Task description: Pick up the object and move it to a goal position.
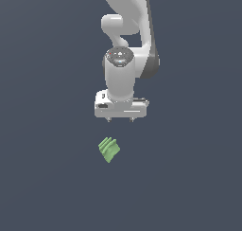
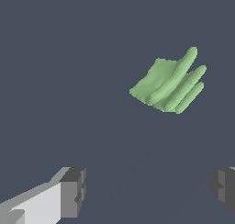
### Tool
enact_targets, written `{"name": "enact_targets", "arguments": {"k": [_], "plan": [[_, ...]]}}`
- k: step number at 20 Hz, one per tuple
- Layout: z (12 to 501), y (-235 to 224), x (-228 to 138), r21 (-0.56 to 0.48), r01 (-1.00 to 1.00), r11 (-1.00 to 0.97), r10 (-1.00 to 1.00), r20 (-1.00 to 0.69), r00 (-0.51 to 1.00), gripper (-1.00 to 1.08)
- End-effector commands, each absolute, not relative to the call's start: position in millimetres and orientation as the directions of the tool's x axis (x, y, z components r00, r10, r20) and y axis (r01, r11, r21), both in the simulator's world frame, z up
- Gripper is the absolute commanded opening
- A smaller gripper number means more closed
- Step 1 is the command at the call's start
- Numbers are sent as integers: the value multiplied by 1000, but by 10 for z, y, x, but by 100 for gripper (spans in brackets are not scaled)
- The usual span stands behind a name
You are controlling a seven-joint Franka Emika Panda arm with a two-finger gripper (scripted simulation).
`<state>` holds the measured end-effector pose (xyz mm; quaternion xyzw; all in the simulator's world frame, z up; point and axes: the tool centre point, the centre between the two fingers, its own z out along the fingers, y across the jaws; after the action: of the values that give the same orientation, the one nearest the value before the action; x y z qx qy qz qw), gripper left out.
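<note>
The object [image 1: 109, 149] is a small light-green blocky piece with a ridged, stepped top. It lies on the dark grey floor, below the gripper in the exterior view and slightly toward that view's left. It also shows in the wrist view [image 2: 169, 82], apart from the fingers. My white gripper [image 1: 120, 119] points down, hangs above the floor and is open and empty. In the wrist view its two grey fingertips [image 2: 73, 192] stand wide apart, with bare floor between them.
The white arm [image 1: 126, 31] rises behind the gripper toward the top of the exterior view. The dark grey floor [image 1: 189, 178] stretches flat on all sides.
</note>
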<state>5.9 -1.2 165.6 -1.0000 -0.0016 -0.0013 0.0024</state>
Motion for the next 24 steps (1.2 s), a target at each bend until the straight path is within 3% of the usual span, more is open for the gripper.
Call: {"name": "enact_targets", "arguments": {"k": [1, 11, 24], "plan": [[1656, -12, 59, -5, 3, -1000, 3, 3, 1000, 100], [1825, 412, 130, -15, 73, -997, 72, 36, 997, 100], [1720, 244, 266, -20, -58, -998, -58, 26, 998, 100]]}}
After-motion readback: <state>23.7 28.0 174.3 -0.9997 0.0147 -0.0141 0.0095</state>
